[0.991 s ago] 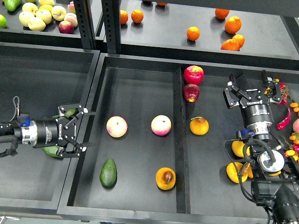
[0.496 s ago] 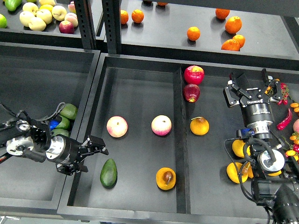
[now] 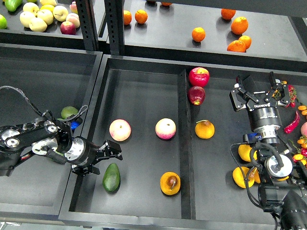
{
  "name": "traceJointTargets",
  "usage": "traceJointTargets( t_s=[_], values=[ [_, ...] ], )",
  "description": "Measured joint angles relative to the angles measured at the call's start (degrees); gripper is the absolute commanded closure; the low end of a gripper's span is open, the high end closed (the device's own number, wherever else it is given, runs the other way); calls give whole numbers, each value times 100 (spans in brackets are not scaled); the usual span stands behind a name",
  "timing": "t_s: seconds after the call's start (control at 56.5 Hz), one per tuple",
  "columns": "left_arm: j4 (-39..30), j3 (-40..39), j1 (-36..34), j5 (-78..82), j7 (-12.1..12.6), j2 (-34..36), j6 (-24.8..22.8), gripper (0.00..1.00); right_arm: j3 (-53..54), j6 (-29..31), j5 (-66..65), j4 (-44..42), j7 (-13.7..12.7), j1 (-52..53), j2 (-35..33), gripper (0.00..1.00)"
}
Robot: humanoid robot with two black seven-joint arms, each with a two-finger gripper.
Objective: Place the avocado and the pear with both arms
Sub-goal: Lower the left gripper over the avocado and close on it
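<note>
Two fruits matter here, and neither one is picked up yet. The avocado (image 3: 111,177) lies on the dark surface (image 3: 144,96) of the middle tray, near the front left corner. The pear (image 3: 170,183) with the brown spot sits to its right, close to the tray's divider wall (image 3: 184,143).

The left hand (image 3: 108,157) reaches in over the tray's left edge. It hangs just above and left of the avocado, fingers spread apart, with nothing in it. It looks ready to come down on the avocado.

The right hand (image 3: 260,91) is up at the far right, well apart from the pear. Its fingers are spread too, and it is empty.

So the task looks like it is only starting. Both fruits must be grabbed, lifted and put down in their place.
</note>
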Motion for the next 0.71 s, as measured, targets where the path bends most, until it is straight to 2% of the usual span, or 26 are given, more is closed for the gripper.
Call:
traceJointTargets(
  t_s=[0.265, 0.708],
  values=[
    [659, 12, -7, 331, 0, -380, -1, 1, -8, 0, 2, 17, 0, 42, 0, 1],
    [1063, 62, 30, 531, 0, -753, 0, 1, -1, 0, 2, 160, 3, 4, 0, 1]
  ],
)
